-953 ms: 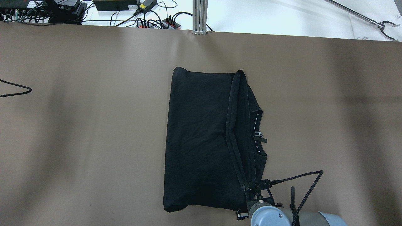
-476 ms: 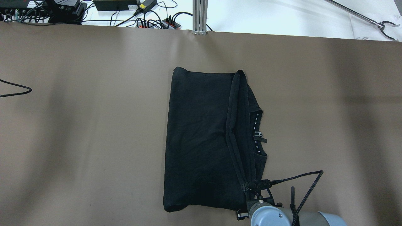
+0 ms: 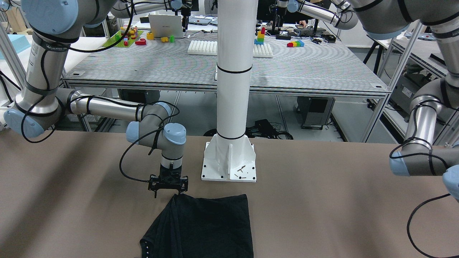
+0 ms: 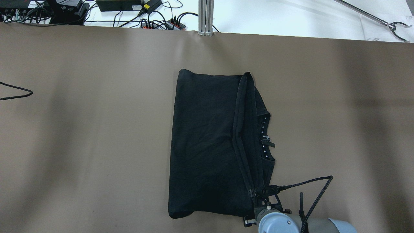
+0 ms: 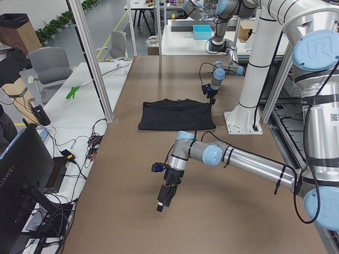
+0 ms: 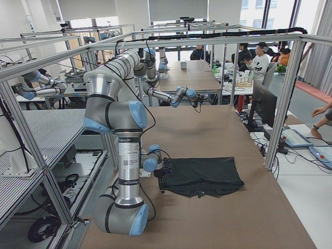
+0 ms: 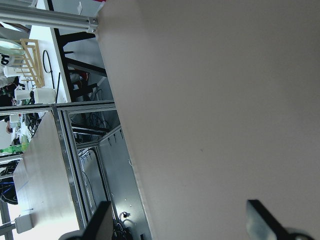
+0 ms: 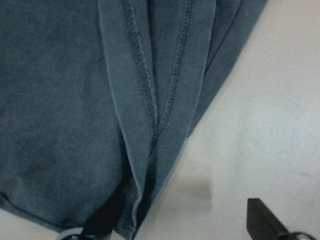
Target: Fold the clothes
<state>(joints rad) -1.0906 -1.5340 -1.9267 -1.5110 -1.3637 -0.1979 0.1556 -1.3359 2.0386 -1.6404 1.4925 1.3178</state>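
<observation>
One garment: a plain black thin fabric garment [image 4: 207, 142] lies flat near the middle of the brown tabletop [image 4: 81, 129], just in front of the base plate of the white pillar [image 3: 233, 89].
Fold state: layers are stacked. A double-stitched hem band runs along the garment's length, laid over the main panel.
Neck opening [image 4: 266, 139]: it sticks out past the hem band on the robot's right side, with a small label showing.
Progress, judged: at least one fold appears done and the shape is a rough rectangle. The outline is uneven, so a further fold and a squaring of the edges look to be left.
Right gripper [image 8: 182, 222]: jaws spread wide and grasping nothing. It sits low at the garment's near corner, where the hem band ends. One finger is over the cloth edge and the other is over bare tabletop just beside it. Whether the finger touches the cloth cannot be told.
Left gripper [image 7: 180, 225]: jaws released and empty. It hangs above bare tabletop, well apart from the garment on the robot's left.
Risk, judged: thin cloth may slip or drag the lower layers if the corner is pinched shallowly.
</observation>
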